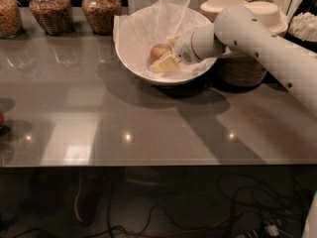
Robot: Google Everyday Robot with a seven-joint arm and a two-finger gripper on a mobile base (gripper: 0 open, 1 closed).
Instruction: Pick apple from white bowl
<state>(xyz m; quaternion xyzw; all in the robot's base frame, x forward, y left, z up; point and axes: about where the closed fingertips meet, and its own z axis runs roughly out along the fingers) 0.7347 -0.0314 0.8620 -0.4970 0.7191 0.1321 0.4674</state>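
Camera view shows the gripper (166,59) inside the white bowl (161,79), right against the apple (159,50) lying on tissue paper (148,24); its grasp cannot be told, so lifting remains.

**Grey tabletop, loaded along its far edge**

The glossy grey table (148,128) in front of me carries the white bowl (130,58) at twelve o'clock. Three filled glass jars (49,9) line the far edge from ten to eleven o'clock. A woven basket (242,71) stands at two o'clock, just beside the bowl. My gripper (165,63) sits inside the bowl, off the tabletop.
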